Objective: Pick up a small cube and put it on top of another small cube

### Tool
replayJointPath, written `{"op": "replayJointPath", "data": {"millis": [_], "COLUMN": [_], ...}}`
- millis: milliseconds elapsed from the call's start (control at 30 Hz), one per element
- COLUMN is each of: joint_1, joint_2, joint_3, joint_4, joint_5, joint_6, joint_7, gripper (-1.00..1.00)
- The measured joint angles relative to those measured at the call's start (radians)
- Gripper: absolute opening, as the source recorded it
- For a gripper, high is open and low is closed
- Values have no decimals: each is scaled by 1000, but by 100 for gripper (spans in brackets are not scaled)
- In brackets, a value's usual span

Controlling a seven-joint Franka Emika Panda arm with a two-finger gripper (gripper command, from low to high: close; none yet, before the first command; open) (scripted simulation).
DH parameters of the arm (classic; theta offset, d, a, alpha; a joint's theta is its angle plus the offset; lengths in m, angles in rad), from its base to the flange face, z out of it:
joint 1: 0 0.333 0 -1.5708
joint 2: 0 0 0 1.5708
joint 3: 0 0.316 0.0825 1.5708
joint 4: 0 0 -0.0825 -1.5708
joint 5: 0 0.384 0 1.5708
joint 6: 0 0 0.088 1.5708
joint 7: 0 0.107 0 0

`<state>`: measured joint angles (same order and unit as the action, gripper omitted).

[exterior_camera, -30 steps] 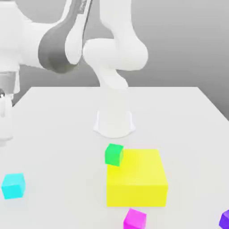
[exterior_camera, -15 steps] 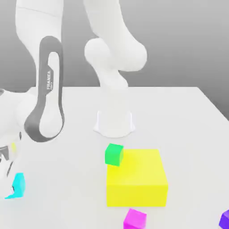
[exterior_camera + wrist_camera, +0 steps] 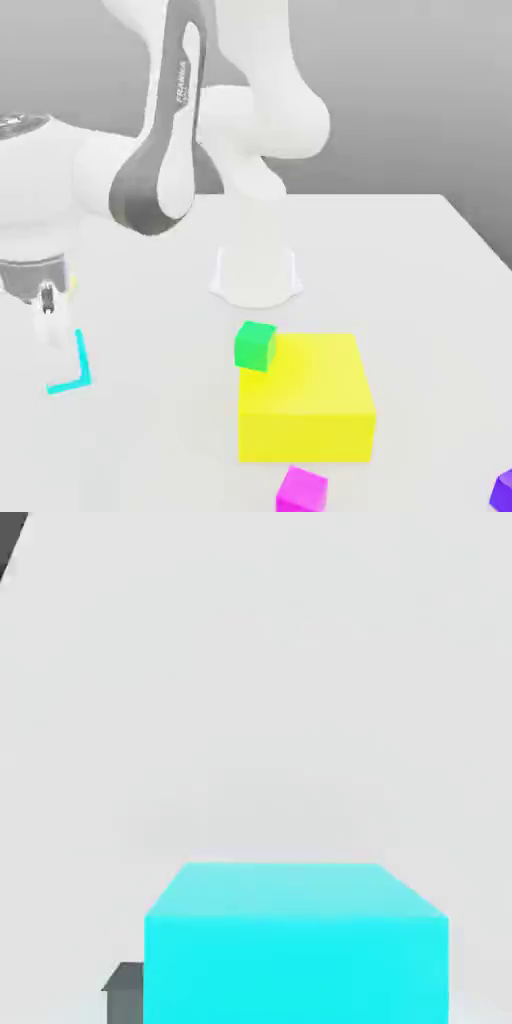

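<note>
The small cyan cube (image 3: pixel 83 362) hangs at the exterior view's left, mostly hidden behind my white fingers, with only an L-shaped sliver of it showing. My gripper (image 3: pixel 62 358) is shut on it and holds it a little above the white table. In the hand view the cyan cube (image 3: pixel 295 942) sits close up, with a dark finger pad (image 3: pixel 125 994) pressed against its side. A small green cube (image 3: pixel 255 345) rests on the far left corner of the big yellow block (image 3: pixel 305 400). A small magenta cube (image 3: pixel 302 490) lies in front of that block.
The arm's white base (image 3: pixel 255 268) stands at the middle of the table (image 3: pixel 400 260). A purple cube (image 3: pixel 503 490) pokes in at the exterior view's lower right edge. The arm's grey-striped link (image 3: pixel 160 150) reaches over the table's left half.
The open gripper came down over the cyan cube, shut on it, and has raised it up and slightly to the exterior view's right. The arm's links swung along with it.
</note>
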<state>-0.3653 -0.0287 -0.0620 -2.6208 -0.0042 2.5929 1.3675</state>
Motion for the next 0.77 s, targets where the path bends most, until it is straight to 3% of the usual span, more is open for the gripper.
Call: {"op": "replayJointPath", "data": {"millis": [467, 667, 700, 767], "joint_1": [281, 299, 298, 298], "joint_2": [-501, -360, -339, -339], "joint_3": [124, 141, 143, 143], "joint_4": [-265, -329, -335, -335], "joint_5": [53, 62, 62, 62], "joint_6": [-236, -31, -3, -3], "joint_7": [-308, -330, -330, -330], "gripper": [-100, -100, 100, 100]}}
